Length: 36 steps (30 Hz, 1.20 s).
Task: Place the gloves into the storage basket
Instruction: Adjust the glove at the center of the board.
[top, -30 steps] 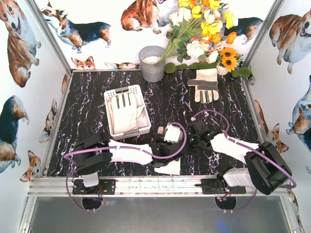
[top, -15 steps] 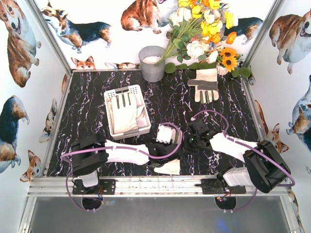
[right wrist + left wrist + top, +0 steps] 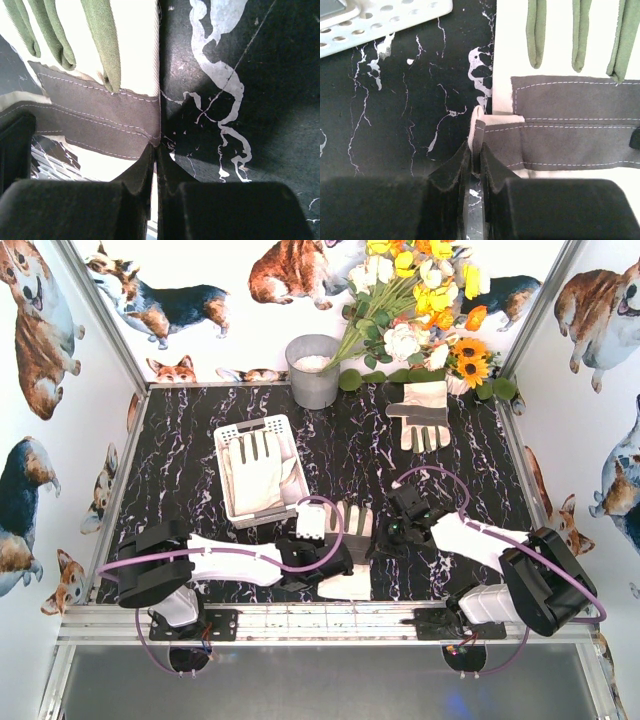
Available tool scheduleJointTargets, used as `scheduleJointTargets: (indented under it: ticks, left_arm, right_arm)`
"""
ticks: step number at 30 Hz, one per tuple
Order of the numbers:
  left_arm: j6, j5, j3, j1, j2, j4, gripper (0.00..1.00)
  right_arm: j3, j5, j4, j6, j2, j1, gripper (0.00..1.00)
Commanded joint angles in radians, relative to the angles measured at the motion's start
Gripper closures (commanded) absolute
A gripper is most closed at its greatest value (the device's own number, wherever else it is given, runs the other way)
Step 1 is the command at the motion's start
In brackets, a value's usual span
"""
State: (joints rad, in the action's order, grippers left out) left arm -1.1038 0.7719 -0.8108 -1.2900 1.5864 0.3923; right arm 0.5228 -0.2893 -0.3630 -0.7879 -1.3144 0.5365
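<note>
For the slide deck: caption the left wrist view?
Left tool pinches the edge of a glove over the black marbled table, basket corner at upper left.

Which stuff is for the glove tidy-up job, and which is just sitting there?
For the job: white basket, the glove inside it, the middle glove, the far glove.
Just sitting there: grey bucket, flowers.

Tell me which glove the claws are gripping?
The front-centre glove, pinched by the left claw and right claw; another glove lies in the basket, a third beside the flowers.
</note>
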Motion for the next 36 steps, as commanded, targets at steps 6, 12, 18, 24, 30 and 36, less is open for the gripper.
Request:
scheduleJointTargets:
  ticks: [6,12,18,24,30,36]
  left_arm:
    - [-0.078,-0.073,0.166,0.030,-0.034,-0.088,1.00]
    - [-0.074,-0.128,0.212,0.041,-0.038,-0.135,1.00]
    - [-0.036,-0.147,0.185,0.044,-0.059,-0.146,0.97]
    - [0.075,-0.156,0.099,0.044,-0.128,-0.127,0.44]
    - [0.222,-0.164,-0.051,0.046,-0.177,-0.056,0.19]
    - [0.314,-0.202,-0.160,0.158,-0.263,0.099,0.14]
  right_arm:
    - [-0.005,0.126,-0.073,0.037,-0.055,0.000,1.00]
    - [0.004,0.116,-0.075,0.039,-0.052,0.000,1.00]
    - [0.080,0.130,-0.178,0.072,0.083,0.000,0.78]
    - [0.211,0.312,-0.316,0.130,0.311,-0.005,0.41]
    - [0.347,0.444,-0.349,0.285,0.260,-0.053,0.34]
    - [0.501,0.431,-0.257,0.428,0.035,-0.170,0.41]
